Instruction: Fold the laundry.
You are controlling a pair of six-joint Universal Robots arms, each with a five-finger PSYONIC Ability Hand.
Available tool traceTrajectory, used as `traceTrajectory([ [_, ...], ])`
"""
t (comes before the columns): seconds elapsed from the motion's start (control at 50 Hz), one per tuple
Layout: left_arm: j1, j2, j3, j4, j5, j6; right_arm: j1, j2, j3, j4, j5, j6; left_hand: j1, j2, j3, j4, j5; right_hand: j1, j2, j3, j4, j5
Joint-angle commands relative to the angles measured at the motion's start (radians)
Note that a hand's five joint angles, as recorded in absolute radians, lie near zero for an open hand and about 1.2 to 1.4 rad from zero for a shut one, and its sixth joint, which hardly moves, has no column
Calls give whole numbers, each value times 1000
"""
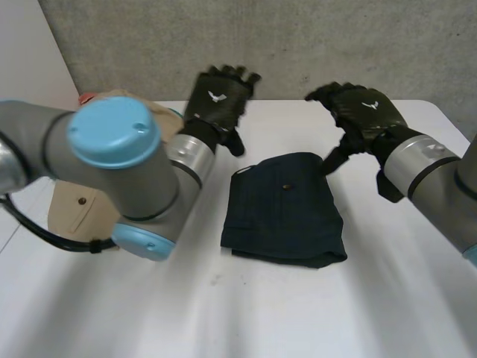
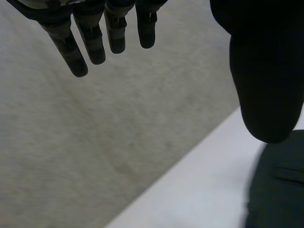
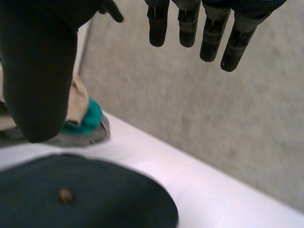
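Looming nearest the camera in the head view, the left arm (image 1: 112,175) crosses over a beige garment (image 1: 71,210) that lies spread at the table's left side and looks not yet folded. Just past it, in the middle of the white table (image 1: 246,313), the dark navy garment (image 1: 283,212) lies as a compact, roughly square bundle with a small button (image 1: 284,186) on top. Its layers look stacked and its edges fairly even, so this piece reads as folded or very nearly so. Beyond its far edge both hands hang in the air: the left hand (image 1: 218,101) above the bundle's far left corner, the right hand (image 1: 361,112) above its far right corner, its thumb low near the cloth, though contact cannot be told. Each wrist view shows its own hand's fingers straight with the thumb standing off and nothing between them, so both are released and empty. Farther back at the left, a small heap of other laundry (image 3: 81,116) in beige, teal and grey sits by the table's far edge, before the grey wall (image 1: 298,45). On this showing one item seems done, with the beige garment and the heap left to fold.
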Motion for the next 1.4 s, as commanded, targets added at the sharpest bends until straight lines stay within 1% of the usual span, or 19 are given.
traceTrajectory([
  [0.02, -59, -144, 134, -170, -1, -16, -20, 183, -150, 202, 6, -66, 8, -3, -9, -2, -20, -26, -45, -38, -61, -64],
  [0.22, -59, -315, 213, -304, -2, 22, -19, 396, -244, 248, 34, -212, 20, 9, 2, 9, -9, -26, -45, -38, -61, -64],
  [0.3, -59, -366, 237, -367, -8, 103, -19, 456, -259, 247, 68, -265, 29, 18, 11, 18, 0, -26, -45, -38, -61, -64],
  [0.4, -57, -381, 249, -387, -16, 160, -19, 496, -282, 248, 112, -363, 35, 24, 17, 24, 6, -26, -45, -38, -61, -64],
  [0.46, -59, -372, 256, -393, -30, 165, -11, 495, -291, 248, 129, -414, 32, 21, 14, 21, 3, -26, -45, -38, -61, -64],
  [0.54, -59, -314, 257, -387, -22, 152, 9, 457, -288, 244, 126, -396, 26, 15, 8, 15, -3, -26, -45, -38, -61, -64],
  [0.64, -60, -199, 239, -381, -18, 111, 15, 334, -239, 173, 128, -279, 11, 0, -6, 0, -17, -26, -45, -38, -61, -64],
  [0.68, -59, -164, 228, -381, -7, 82, 10, 271, -167, 112, 129, -204, 8, -3, -9, -2, -20, -26, -45, -38, -61, -64],
  [0.76, -51, -66, 164, -378, 79, -5, 0, 171, -45, 29, 132, -95, 8, -3, -9, -2, -20, -26, -45, -38, -61, -64],
  [0.78, -40, -21, 135, -376, 131, -30, -6, 147, -19, 20, 134, -69, 11, 0, -6, 0, -17, -26, -45, -38, -61, -64],
  [0.82, -23, 19, 102, -376, 185, -47, -43, 99, 56, 12, 129, 0, 14, 3, -3, 3, -14, -26, -45, -38, -61, -64],
  [0.84, -2, 54, 67, -378, 241, -56, -62, 87, 83, 12, 123, 17, 14, 3, -3, 3, -14, -26, -45, -38, -61, -64],
  [0.88, 20, 85, 27, -381, 303, -56, -95, 71, 130, 14, 111, 40, 14, 3, -3, 3, -14, -26, -45, -38, -61, -64],
  [0.92, 50, 126, -43, -381, 408, -56, -135, 68, 196, 14, 83, 57, 17, 6, 0, 6, -12, -26, -45, -38, -61, -64],
  [1.0, 87, 166, -123, -381, 511, -61, -154, 68, 308, -2, 7, 38, 17, 6, 0, 6, -11, -26, -45, -38, -61, -64],
  [1.04, 109, 175, -158, -379, 542, -61, -154, 70, 328, -9, -12, 29, 20, 9, 2, 9, -9, -26, -45, -38, -61, -64],
  [1.12, 118, 174, -183, -379, 544, -61, -149, 82, 348, -54, -52, 26, 20, 9, 2, 9, -9, -26, -45, -38, -61, -64],
  [1.24, 115, 171, -188, -378, 544, -64, -109, 165, 325, -123, -53, 23, 17, 6, 0, 6, -11, -26, -45, -38, -61, -64],
  [1.4, 110, 172, -188, -378, 545, -64, -54, 255, 252, -140, -43, 12, 14, 3, -3, 3, -14, -26, -45, -38, -61, -64],
])
